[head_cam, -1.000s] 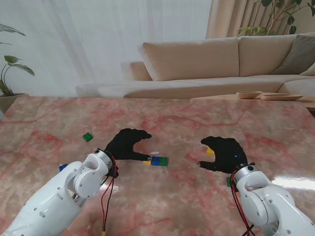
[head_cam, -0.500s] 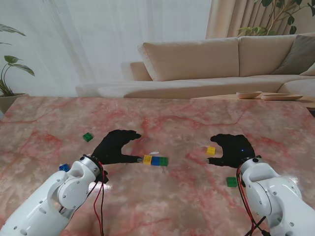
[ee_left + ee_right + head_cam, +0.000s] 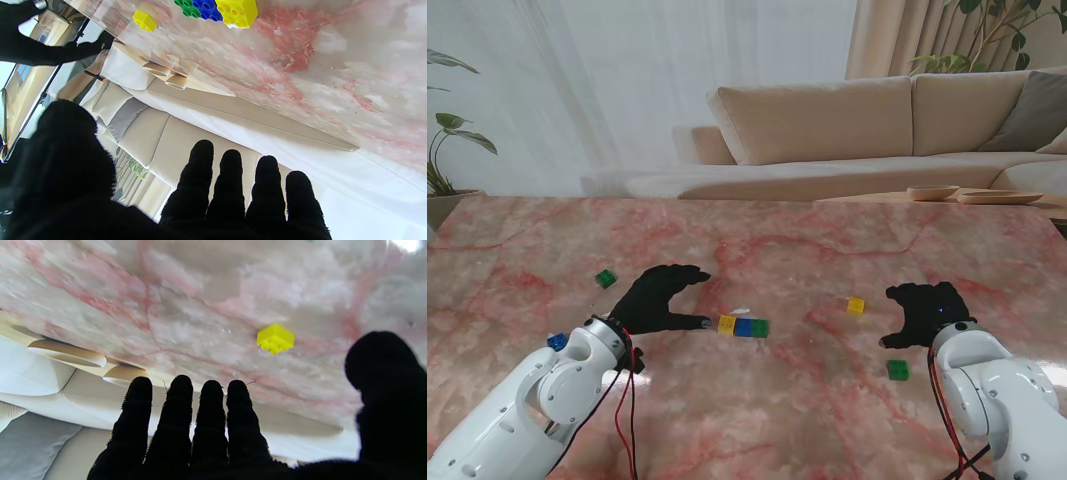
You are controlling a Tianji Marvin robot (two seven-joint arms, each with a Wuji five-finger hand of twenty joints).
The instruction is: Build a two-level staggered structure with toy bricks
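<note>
A row of three joined bricks, yellow [image 3: 726, 324], blue [image 3: 743, 327] and green [image 3: 759, 328], lies mid-table; the left wrist view shows its yellow end [image 3: 237, 12]. My left hand [image 3: 659, 296] rests open just left of the row, its thumb tip near the yellow end, holding nothing. A loose yellow brick [image 3: 855, 305] [image 3: 275, 338] lies right of centre. My right hand [image 3: 925, 312] is open to the right of that brick and apart from it. Three loose bricks lie around: green [image 3: 605, 278] at the left, green [image 3: 897, 369] near my right wrist, blue [image 3: 556, 341] by my left forearm.
A small white scrap [image 3: 740, 310] lies just beyond the brick row. Two shallow wooden dishes [image 3: 933, 192] sit on a separate wooden table beyond the far right edge. A beige sofa [image 3: 847, 120] stands behind the table.
My right hand drew back to the right from the yellow brick, leaving it on the table. My left hand slid left off the row, uncovering its yellow end.
</note>
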